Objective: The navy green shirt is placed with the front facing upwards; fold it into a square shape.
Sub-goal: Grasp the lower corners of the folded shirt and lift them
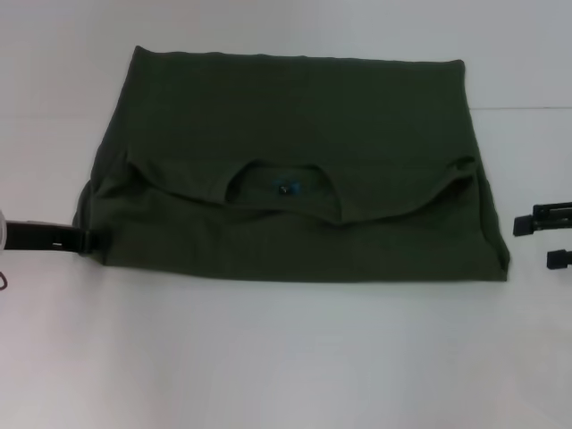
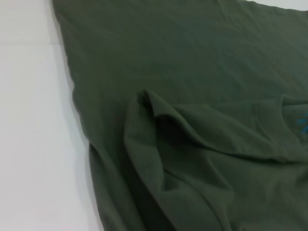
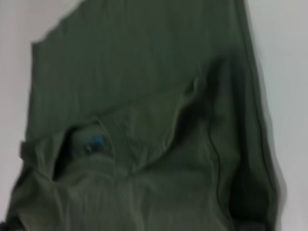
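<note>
Jaws on the right gripper (image 1: 545, 239) stand apart, holding nothing, just beside the shirt's (image 1: 295, 179) right edge; the left gripper (image 1: 88, 239) is clenched on the left edge. Partly folded, collar (image 1: 284, 188) up, the shirt lies mid-table (image 1: 286, 357). Grip both side edges evenly and fold square.

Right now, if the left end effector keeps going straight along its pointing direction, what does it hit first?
The shirt. The left end effector lies low at the shirt's left edge, pointing inward across the table, so it likely meets the bunched folded fabric there at once. Height is hard to judge.
</note>
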Controlling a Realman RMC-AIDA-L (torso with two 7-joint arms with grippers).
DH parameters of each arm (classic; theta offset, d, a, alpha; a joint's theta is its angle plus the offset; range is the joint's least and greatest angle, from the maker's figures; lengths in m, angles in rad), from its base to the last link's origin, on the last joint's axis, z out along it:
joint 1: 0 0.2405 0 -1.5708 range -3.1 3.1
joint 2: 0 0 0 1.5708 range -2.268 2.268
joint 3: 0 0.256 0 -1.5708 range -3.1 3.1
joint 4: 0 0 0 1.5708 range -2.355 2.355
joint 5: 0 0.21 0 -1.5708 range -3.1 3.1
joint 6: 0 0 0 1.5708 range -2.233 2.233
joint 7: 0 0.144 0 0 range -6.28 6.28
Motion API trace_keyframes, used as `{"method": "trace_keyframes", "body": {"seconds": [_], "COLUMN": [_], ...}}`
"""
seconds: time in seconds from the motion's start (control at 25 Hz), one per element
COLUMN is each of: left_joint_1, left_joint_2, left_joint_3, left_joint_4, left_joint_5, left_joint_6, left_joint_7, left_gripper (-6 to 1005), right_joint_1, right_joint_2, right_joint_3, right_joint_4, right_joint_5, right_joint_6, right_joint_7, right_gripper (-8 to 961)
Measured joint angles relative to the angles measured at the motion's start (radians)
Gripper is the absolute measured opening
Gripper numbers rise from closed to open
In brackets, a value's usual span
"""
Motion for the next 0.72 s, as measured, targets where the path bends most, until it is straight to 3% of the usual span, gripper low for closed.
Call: {"method": "trace_keyframes", "body": {"seconds": [0.48, 0.72], "left_joint_1": [0.006, 0.010], "left_joint_2": [-0.001, -0.003], "left_joint_3": [0.001, 0.000], "left_joint_4": [-0.003, -0.003], "left_joint_5": [0.002, 0.012], "left_joint_6": [0.011, 0.013], "left_joint_7": [-0.003, -0.013], "left_gripper": [32, 33], "right_joint_1": [0.123, 0.125], "right_joint_2": [-0.014, 0.014], "right_joint_3": [0.000, -0.001], "right_joint_4": [-0.009, -0.007], "right_joint_5": [-0.179, -0.183], "right_joint_6": [-0.044, 0.007], "right_joint_7": [0.059, 0.041], "right_gripper": [906, 896]}}
